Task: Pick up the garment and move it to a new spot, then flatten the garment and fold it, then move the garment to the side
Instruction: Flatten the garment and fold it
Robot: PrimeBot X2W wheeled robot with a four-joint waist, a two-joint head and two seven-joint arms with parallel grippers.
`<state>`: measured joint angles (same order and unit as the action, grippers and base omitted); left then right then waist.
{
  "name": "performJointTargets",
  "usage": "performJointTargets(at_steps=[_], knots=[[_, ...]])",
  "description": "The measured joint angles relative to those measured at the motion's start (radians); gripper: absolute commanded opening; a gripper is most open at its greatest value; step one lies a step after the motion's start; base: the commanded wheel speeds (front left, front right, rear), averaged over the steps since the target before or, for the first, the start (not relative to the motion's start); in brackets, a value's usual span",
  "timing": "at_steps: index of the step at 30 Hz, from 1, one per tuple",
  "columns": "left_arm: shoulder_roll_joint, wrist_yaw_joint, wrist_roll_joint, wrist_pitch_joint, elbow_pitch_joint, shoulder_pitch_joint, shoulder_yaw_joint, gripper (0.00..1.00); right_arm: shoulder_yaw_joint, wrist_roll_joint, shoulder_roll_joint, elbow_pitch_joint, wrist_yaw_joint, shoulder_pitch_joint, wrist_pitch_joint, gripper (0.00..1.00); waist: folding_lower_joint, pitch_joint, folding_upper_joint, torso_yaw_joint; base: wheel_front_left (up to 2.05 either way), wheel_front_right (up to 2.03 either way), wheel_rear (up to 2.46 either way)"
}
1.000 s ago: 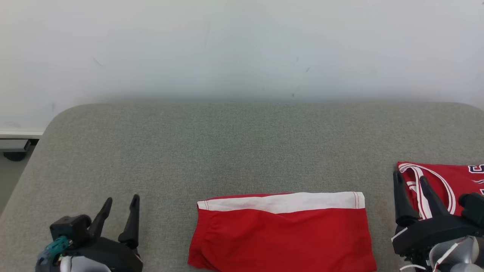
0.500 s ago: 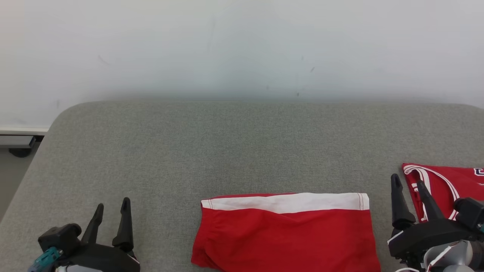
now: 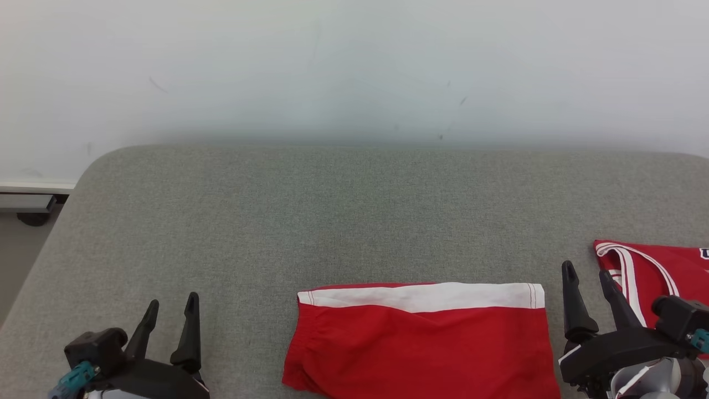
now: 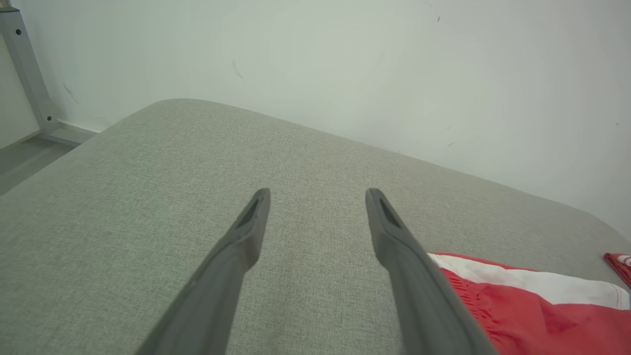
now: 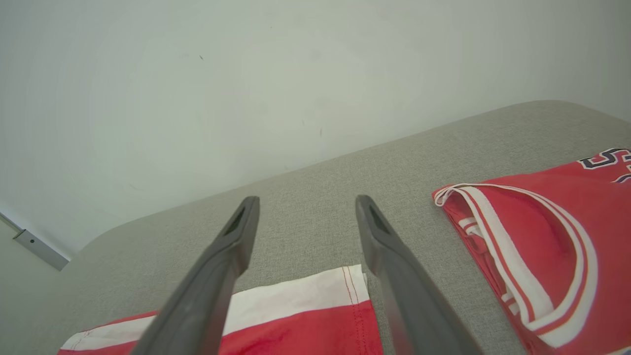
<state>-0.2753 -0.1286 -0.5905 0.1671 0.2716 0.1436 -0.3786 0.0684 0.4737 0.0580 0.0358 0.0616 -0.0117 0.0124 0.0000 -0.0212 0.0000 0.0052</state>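
Note:
The garment [image 3: 421, 343] is red with a white band along its far edge. It lies folded flat on the grey padded table [image 3: 343, 221], at the near middle. My left gripper [image 3: 173, 300] hovers open to its left, well apart from it, with nothing between the fingers. In the left wrist view the left gripper [image 4: 318, 192] points over bare table, with the garment [image 4: 532, 305] at the lower right. My right gripper [image 3: 586, 269] stands open just beyond the garment's right edge. In the right wrist view the right gripper [image 5: 308, 199] hangs empty above the white-banded corner of the garment [image 5: 296, 320].
A second red jersey [image 3: 648, 271] with white trim and dark lettering lies at the table's right edge, close beside my right gripper; it shows again as the jersey [image 5: 542, 231] in the right wrist view. A pale wall [image 3: 354, 66] backs the table. The table's rounded left corner drops to the floor [image 3: 16, 260].
The head camera has turned a little, shifting the scene to the right. Both open grippers have drawn back slightly toward me, and the right one has come off the jersey's edge.

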Motion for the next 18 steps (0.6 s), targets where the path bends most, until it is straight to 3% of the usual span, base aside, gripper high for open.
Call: performJointTargets(at_steps=[9, 14, 18], knots=[[0.009, 0.0, 0.017, -0.034, -0.022, -0.013, 0.017, 1.0, -0.009, 0.01, 0.0, 0.029, -0.003, 0.0, 0.0, 1.0, 0.0, 0.004, 0.0, -0.006, 0.0, 0.0, 0.0], [0.016, 0.0, 0.028, -0.051, -0.035, -0.015, 0.024, 1.0, -0.036, 0.007, 0.025, 0.052, -0.005, 0.008, 0.095, 1.0, 0.0, 0.007, 0.0, -0.007, 0.0, 0.0, 0.0], [0.018, 0.0, 0.042, -0.063, -0.043, -0.017, 0.039, 1.0, -0.1, -0.062, 0.111, 0.066, 0.001, 0.06, 0.253, 1.0, 0.0, 0.008, 0.0001, -0.012, 0.0, 0.0, 0.0]])
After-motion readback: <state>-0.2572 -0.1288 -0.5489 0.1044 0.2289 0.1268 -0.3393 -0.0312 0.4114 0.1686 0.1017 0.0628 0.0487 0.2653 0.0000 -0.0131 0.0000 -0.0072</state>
